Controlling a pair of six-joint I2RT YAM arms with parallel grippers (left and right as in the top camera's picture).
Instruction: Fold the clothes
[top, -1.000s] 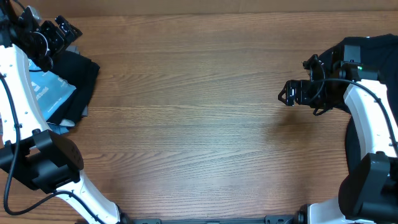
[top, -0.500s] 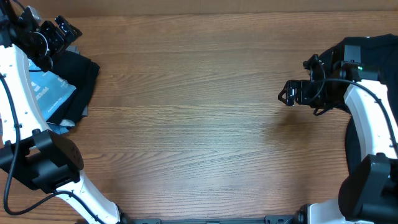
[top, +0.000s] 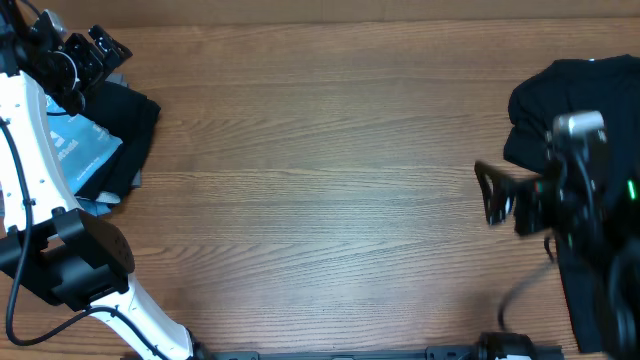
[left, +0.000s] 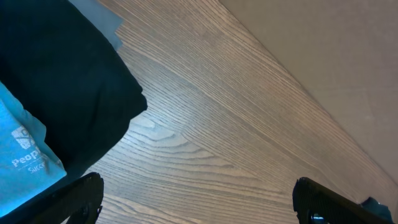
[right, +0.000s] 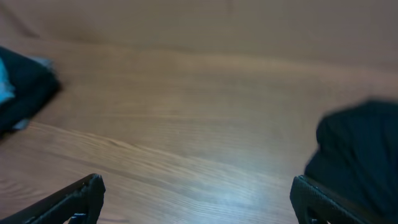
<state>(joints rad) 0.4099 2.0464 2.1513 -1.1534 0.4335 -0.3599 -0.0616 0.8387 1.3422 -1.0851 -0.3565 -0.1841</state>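
The clothes, a sky-blue T-shirt (top: 78, 150) with white lettering, lie at the table's left edge among dark garments. In the left wrist view the T-shirt (left: 18, 155) shows at the lower left, on a black fold. My left gripper (top: 95, 50) hovers open above the pile's far end; its jaws (left: 199, 202) stand wide over bare wood. My right gripper (top: 497, 192) is blurred at the right side, open and holding nothing, and its jaws (right: 199, 199) also span bare table.
A plain black shirt (top: 575, 85) lies bunched at the far right, beside the right arm, and shows in the right wrist view (right: 364, 155). Black folded garments (top: 125, 125) surround the blue T-shirt. The wooden table (top: 320, 180) stretches between the two piles.
The right arm has risen, carrying its gripper much higher and a little sideways, which uncovers more of the black shirt. The left arm has not moved.
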